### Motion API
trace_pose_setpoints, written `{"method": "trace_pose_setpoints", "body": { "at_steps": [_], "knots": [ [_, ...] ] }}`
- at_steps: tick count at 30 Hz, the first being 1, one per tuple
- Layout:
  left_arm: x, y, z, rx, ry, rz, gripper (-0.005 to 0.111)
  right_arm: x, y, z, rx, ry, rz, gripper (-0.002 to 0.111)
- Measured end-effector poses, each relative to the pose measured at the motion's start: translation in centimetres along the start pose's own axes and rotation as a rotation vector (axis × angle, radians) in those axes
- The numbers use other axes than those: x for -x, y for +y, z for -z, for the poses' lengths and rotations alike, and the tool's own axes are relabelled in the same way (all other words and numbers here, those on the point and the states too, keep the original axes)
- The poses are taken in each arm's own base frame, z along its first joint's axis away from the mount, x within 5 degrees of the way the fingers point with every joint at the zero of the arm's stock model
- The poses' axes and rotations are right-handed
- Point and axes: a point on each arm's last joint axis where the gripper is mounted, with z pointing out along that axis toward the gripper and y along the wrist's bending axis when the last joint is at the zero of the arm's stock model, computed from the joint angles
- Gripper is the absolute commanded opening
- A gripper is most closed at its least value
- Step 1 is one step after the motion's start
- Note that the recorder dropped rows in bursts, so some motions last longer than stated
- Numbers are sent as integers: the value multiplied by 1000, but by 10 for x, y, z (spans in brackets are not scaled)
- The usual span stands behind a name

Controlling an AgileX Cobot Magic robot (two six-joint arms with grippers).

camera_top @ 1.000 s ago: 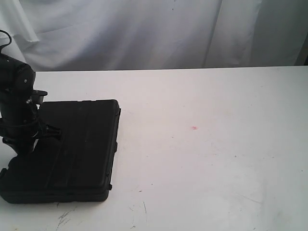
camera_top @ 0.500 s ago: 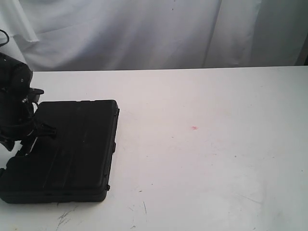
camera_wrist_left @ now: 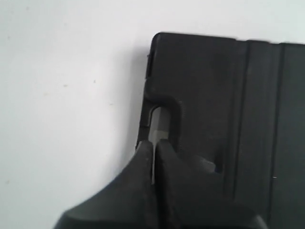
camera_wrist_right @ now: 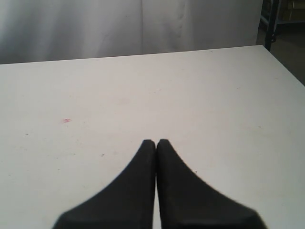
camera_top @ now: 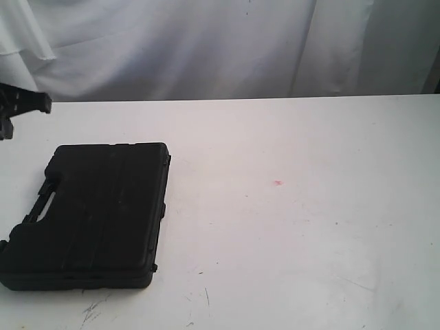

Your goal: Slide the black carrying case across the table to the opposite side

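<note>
At the far left, only a dark stub of the left arm [camera_top: 23, 104] shows over the worktop's left edge, cut off by the frame, so its pose is hard to read. It looks clear of the case there. The left hand [camera_wrist_left: 153, 149] has its fingers pressed together on nothing. In its wrist view it hangs over the handle [camera_wrist_left: 175, 114] end of the case, probably because it has just drawn the case left by that end and is now lifting away. How high it hangs above the handle cannot be told. The black carrying case [camera_top: 96, 213] lies flat and closed by the worktop's front-left corner, its handle towards the left edge and its hinge side towards the middle. Its near-left corner runs out of the exterior view. Lying flat on its broad face, it should slide rather than tip. The rest of the worktop [camera_top: 309, 240] stretches to the right edge, with a small red dot [camera_top: 278, 183] near the middle. The right hand [camera_wrist_right: 156, 142], also pressed together and empty, is held over bare worktop on that side, likely parked out of the way. It does not appear in the exterior view, so its exact place is uncertain.
</note>
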Motion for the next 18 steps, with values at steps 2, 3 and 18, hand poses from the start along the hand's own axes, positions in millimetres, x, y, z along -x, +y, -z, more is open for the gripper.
{"method": "trace_pose_setpoints", "body": {
  "at_steps": [2, 3, 18],
  "knots": [
    [-10, 3, 21, -48, -70, 20, 0, 0, 0, 0, 0, 0, 0, 0],
    [-18, 5, 32, -69, -109, 29, 0, 0, 0, 0, 0, 0, 0, 0],
    [-173, 48, 113, -235, -581, 98, 0, 0, 0, 0, 0, 0, 0, 0]
  ]
}}
